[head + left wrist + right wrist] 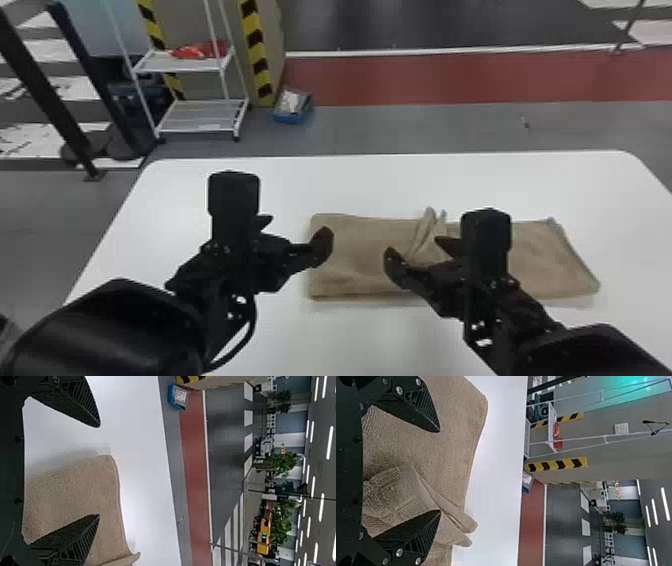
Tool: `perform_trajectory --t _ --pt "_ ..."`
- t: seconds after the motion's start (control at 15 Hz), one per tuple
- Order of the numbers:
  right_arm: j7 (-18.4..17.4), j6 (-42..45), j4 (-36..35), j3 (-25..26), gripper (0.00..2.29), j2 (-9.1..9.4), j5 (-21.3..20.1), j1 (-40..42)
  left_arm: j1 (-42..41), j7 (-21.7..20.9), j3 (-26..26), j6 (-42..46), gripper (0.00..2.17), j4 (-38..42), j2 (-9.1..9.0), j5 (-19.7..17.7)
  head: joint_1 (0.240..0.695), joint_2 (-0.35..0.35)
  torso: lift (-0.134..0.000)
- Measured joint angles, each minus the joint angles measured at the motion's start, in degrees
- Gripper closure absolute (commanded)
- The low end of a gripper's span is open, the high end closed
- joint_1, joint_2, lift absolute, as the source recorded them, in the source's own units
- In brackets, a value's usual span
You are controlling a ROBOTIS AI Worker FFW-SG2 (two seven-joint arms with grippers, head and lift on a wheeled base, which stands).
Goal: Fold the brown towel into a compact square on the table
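Note:
The brown towel point(350, 255) lies on the white table as a wide, flat folded strip, with a raised bunched ridge near its middle. My left gripper point(295, 232) is open over the table at the towel's left end. In the left wrist view the open left gripper point(99, 471) has one finger over the towel point(79, 490) and the other over bare table. Above the middle of the towel, my right gripper point(417, 247) is open around the area of the ridge. The right wrist view has the right gripper point(440, 471) open, with the towel's bunched folds point(403, 490) between and beneath its fingers.
The white table point(390, 185) extends beyond the towel on all sides. Past its far edge, on the floor, stand a white shelf cart point(200, 112) holding a red item and a blue bin point(292, 112).

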State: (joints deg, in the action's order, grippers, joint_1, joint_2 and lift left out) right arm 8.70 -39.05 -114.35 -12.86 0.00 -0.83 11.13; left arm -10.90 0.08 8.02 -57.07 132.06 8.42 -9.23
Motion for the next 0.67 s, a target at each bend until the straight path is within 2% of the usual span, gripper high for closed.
perform_trajectory --t 0.13,0.47,0.67 --pt "-0.2 -1.1 0.3 -0.2 0.22 0.0 -1.5 -0.2 0.0 -0.1 0.0 0.1 0.08 -0.4 0.0 0.0 0.695 0.086 -0.125" --pt "-2.3 -11.9 -1.7 -1.9 0.29 0.0 -6.7 0.4 -0.1 0.2 -0.4 0.3 0.08 -0.7 0.04 -0.1 0.695 0.073 -0.125" --pt "-3.1 -12.1 -2.6 -2.1 0.29 0.0 -7.4 0.7 0.0 0.1 -0.5 0.3 0.08 -1.1 0.08 -0.4 0.695 0.068 -0.125"
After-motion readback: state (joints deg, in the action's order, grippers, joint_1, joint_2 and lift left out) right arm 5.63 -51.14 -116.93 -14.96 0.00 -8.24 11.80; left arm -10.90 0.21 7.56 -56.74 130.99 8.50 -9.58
